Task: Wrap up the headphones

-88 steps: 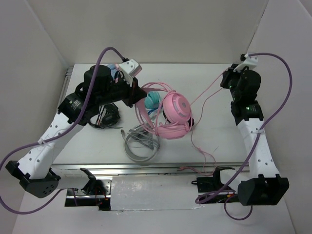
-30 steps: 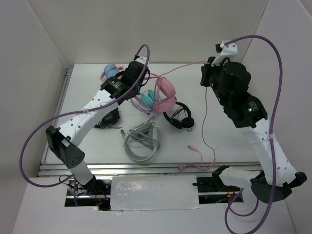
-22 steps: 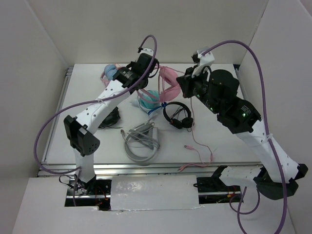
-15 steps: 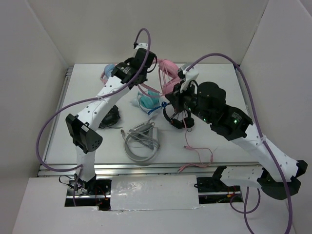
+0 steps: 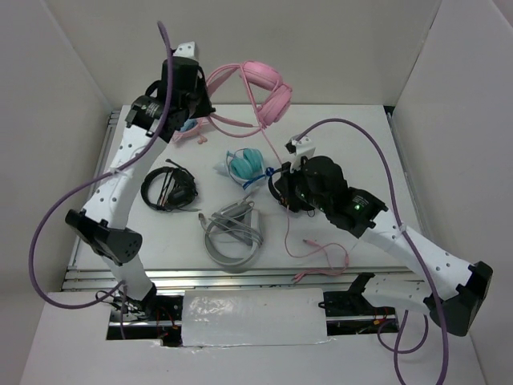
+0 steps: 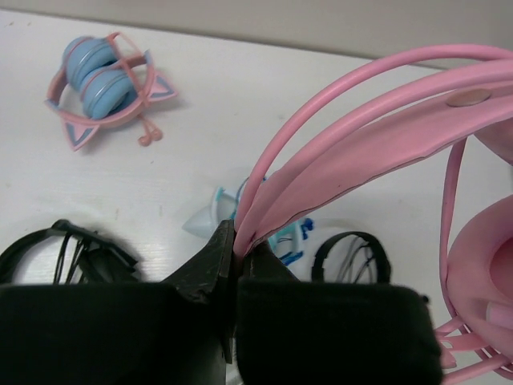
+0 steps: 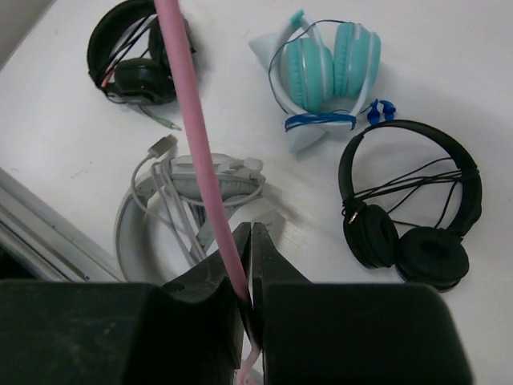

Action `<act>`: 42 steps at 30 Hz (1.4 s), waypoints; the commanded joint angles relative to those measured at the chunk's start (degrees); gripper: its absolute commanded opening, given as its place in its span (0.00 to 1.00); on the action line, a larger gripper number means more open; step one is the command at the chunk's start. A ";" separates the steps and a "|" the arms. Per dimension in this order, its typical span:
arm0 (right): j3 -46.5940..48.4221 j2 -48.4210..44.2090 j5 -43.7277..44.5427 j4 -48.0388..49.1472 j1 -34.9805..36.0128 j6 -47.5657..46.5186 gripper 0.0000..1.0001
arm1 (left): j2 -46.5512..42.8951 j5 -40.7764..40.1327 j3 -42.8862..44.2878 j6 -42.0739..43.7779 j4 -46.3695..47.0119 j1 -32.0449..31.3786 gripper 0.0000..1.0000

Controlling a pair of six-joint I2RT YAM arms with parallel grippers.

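Trailing over the near part of the white table [image 5: 377,160], at about five o'clock from its middle, the tail of the long thin pink cable [image 5: 321,245] lies in slack loops. It looks light and limp, more likely to kink or snag than to resist. Farther in, near the table's middle, the right gripper [image 7: 249,269] has its fingers pressed together on that cable. In the wrist view the cable runs from the pinch toward eleven o'clock, passing above a grey-white headset with a coiled lead [image 7: 184,192]; a black on-ear pair [image 7: 409,216] lies at three o'clock and a mint cat-ear pair [image 7: 321,72] at one o'clock. Farthest off, at twelve o'clock over the table's back edge, the large all-pink over-ear headphones [image 5: 264,84] hang in the air, clear of the surface, with the left gripper [image 6: 238,249] pinching the springy pink headband [image 6: 361,152]. The padded cups [image 6: 481,273] seem the heavy end and would probably swing. The stiff band is the sound place to hold, and the cable is best gripped close to the cup while winding.
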 commanded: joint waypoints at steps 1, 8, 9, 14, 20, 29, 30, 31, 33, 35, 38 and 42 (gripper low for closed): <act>-1.78 -0.04 -1.63 8.22 -2.53 0.07 0.12 | -6.05 11.06 0.84 -3.79 9.72 0.38 0.00; -5.13 1.81 -3.74 23.14 -8.76 -6.96 0.19 | -11.48 21.25 0.06 -3.09 10.06 0.38 0.00; -6.61 2.07 -3.74 26.13 -9.12 -8.54 0.19 | -12.28 22.66 -0.21 -2.91 10.33 0.38 0.00; -9.26 4.53 -5.50 36.94 -14.22 -8.30 0.12 | -16.41 28.03 -0.39 -2.12 10.16 0.12 0.00; -16.02 10.23 -8.14 59.25 -18.18 -3.81 0.17 | -19.67 34.36 -2.49 -1.25 10.42 -1.55 0.00; -12.69 18.41 8.03 74.03 -20.81 1.46 0.11 | -20.90 41.47 -3.90 1.22 8.04 -4.09 0.00; -12.43 18.51 9.69 74.93 -21.34 1.90 0.09 | -21.60 42.70 -5.21 1.13 9.00 -4.45 0.00; -11.99 18.51 10.23 75.20 -21.87 2.16 0.09 | -22.04 43.50 -6.27 1.13 10.06 -4.89 0.00; -10.06 17.98 10.49 73.63 -23.62 3.12 0.09 | -22.48 43.07 -8.03 2.36 10.51 -6.38 0.00; -8.92 17.11 7.08 73.18 -25.38 2.87 0.10 | -23.45 44.11 -10.40 4.72 11.73 -7.96 0.00; -6.73 16.49 6.27 72.92 -26.35 2.61 0.10 | -24.77 44.13 -14.09 6.75 13.14 -10.24 0.00; -3.82 14.56 4.88 70.82 -28.02 0.24 0.09 | -26.44 38.17 -18.58 12.02 13.41 -14.20 0.00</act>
